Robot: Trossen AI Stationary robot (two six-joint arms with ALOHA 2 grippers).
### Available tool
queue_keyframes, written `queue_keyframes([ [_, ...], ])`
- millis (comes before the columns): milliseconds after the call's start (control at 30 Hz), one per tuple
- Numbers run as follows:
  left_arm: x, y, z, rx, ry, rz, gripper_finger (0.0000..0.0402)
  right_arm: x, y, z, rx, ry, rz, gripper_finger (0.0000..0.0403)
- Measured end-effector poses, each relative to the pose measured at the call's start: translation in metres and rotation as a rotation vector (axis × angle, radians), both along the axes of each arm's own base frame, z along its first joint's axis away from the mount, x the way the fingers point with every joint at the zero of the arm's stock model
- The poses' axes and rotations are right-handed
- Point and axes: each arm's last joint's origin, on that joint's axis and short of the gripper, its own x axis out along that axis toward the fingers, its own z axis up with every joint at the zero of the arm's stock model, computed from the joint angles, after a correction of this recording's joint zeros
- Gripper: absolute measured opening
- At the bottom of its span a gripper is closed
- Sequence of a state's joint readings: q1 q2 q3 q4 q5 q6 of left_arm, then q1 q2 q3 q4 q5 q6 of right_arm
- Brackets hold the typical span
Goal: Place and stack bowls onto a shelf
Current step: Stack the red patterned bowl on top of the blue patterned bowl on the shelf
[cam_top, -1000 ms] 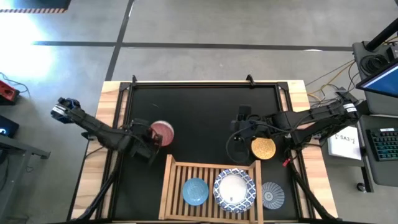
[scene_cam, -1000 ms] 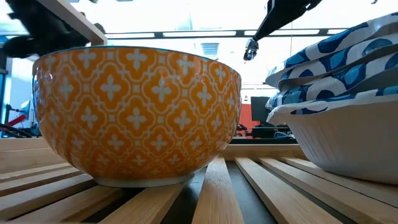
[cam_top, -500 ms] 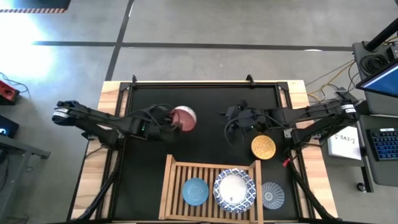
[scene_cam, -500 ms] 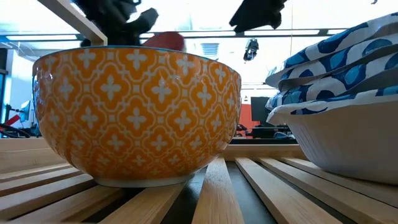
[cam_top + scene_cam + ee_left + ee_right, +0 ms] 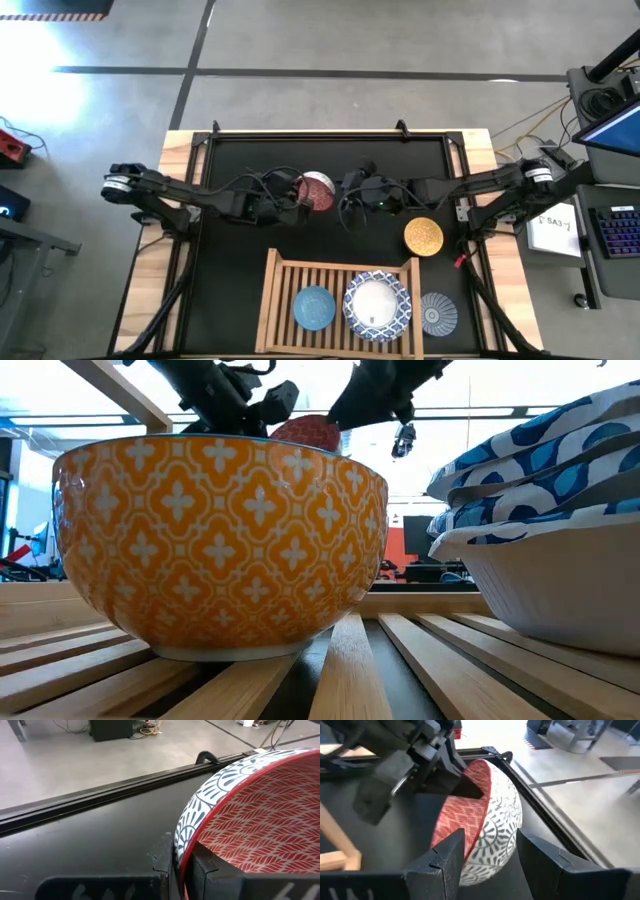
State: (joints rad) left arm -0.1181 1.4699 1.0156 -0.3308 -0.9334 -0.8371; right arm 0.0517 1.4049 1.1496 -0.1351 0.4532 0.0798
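The red bowl [image 5: 318,190], red inside and white with grey patterns outside, hangs tipped over the middle of the black mat. My left gripper [image 5: 296,203] is shut on it. My right gripper [image 5: 350,192] is open just to its right; in the right wrist view its fingers [image 5: 445,855] stand on either side of the bowl [image 5: 485,825], and I cannot tell whether they touch it. The wooden shelf [image 5: 275,290] carries a blue bowl [image 5: 313,307] and a stack of white, blue-rimmed bowls [image 5: 377,303]. My left gripper pinches the red bowl's rim [image 5: 181,847], with one finger [image 5: 205,867] inside the bowl and the other [image 5: 161,862] on its patterned outer wall. It comes at the bowl level, from the table's left. The bowl is lifted clear of the mat and tipped on its side.
A yellow bowl [image 5: 423,237] stands on the mat to the right of centre. A grey-blue patterned bowl [image 5: 438,313] stands right of the shelf. In the low view the blue bowl's orange outer wall [image 5: 220,540] and the white stack [image 5: 540,510] fill the foreground.
My left gripper has carried the red bowl from the mat's left part toward the middle, raising it and tipping it onto its side. My right gripper has moved left toward the bowl until its fingers stand around it.
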Motion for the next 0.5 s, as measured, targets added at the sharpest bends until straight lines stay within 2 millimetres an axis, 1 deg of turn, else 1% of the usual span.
queue_keyframes([
  [133, 0.001, 0.001, 0.001, 0.001, -0.005, 0.005, 0.0007, 0.003, -0.004, -0.005, -0.086, 0.035, -0.068, 0.0169],
  [200, 0.001, 0.001, 0.001, 0.005, -0.01, 0.01, 0.0007, 0.005, -0.004, -0.006, -0.1, 0.037, -0.074, 0.0169],
  [333, 0.004, 0.0, 0.004, 0.005, -0.048, 0.0, 0.0007, 0.007, -0.005, -0.005, -0.128, 0.02, -0.075, 0.0169],
  [500, 0.01, -0.001, 0.012, 0.054, -0.088, -0.031, 0.0007, 0.008, -0.008, -0.002, -0.166, 0.001, -0.117, 0.0169],
])
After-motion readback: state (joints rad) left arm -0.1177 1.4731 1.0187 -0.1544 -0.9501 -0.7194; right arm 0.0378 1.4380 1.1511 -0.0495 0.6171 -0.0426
